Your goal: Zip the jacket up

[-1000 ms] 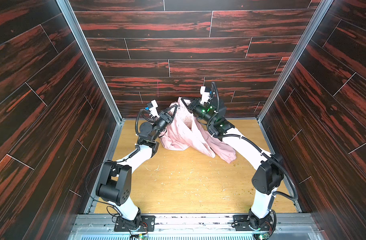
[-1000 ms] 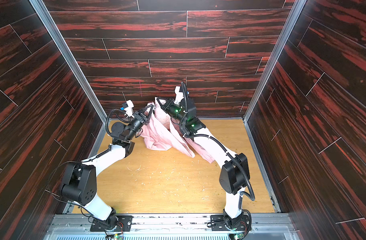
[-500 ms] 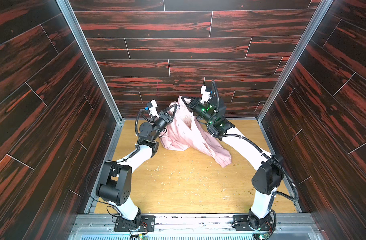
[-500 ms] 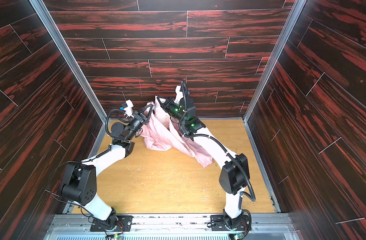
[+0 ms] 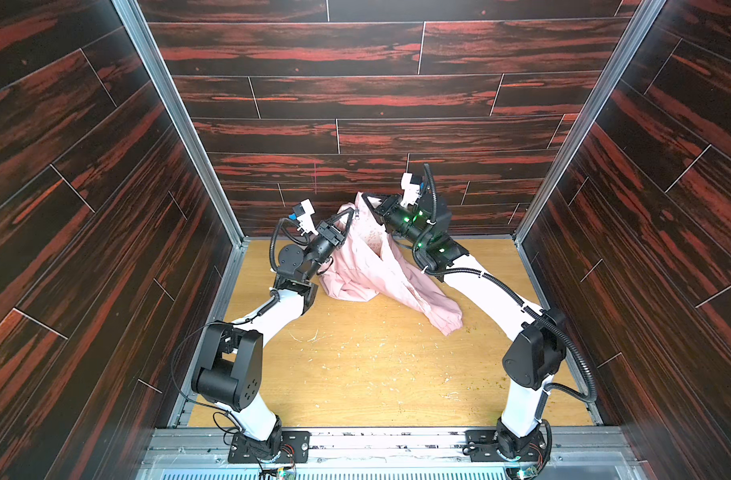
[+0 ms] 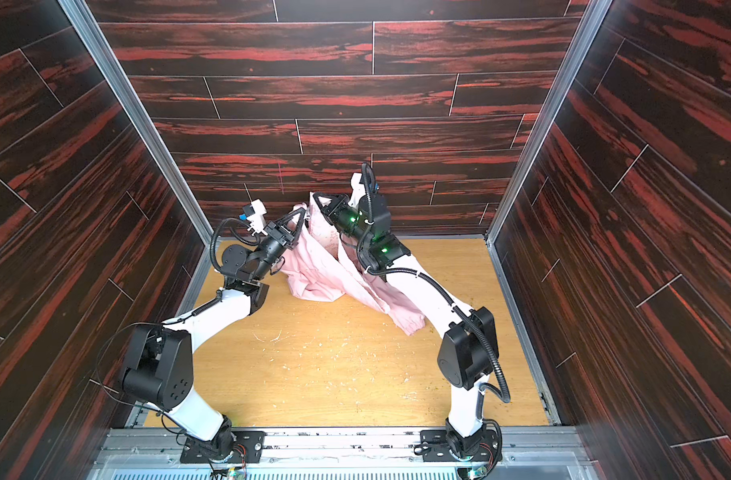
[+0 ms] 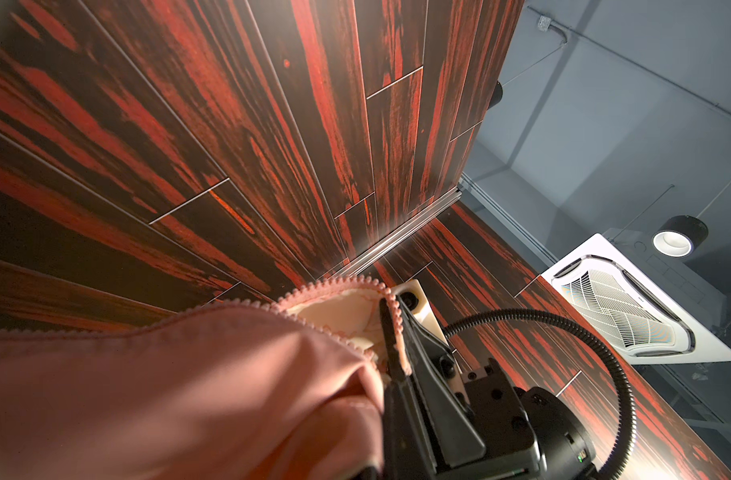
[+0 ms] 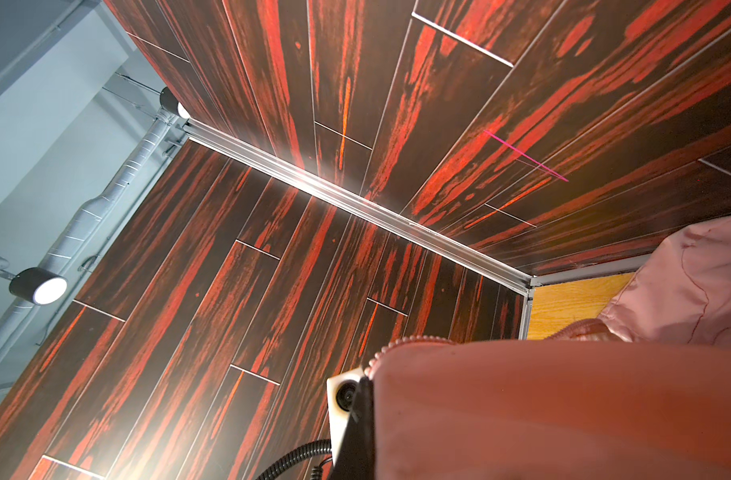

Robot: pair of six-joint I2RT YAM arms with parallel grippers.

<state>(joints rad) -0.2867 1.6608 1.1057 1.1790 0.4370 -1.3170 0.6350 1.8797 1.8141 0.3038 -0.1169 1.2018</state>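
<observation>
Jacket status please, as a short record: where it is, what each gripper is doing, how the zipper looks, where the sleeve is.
jacket: light pink, held up by its top edge, lower part resting on the wooden table
left gripper: shut on the jacket's edge
right gripper: shut on the jacket's edge
zipper: pink teeth show along the pinched edge; the front looks unzipped
sleeve: one cuff lies on the table near the right arm
</observation>
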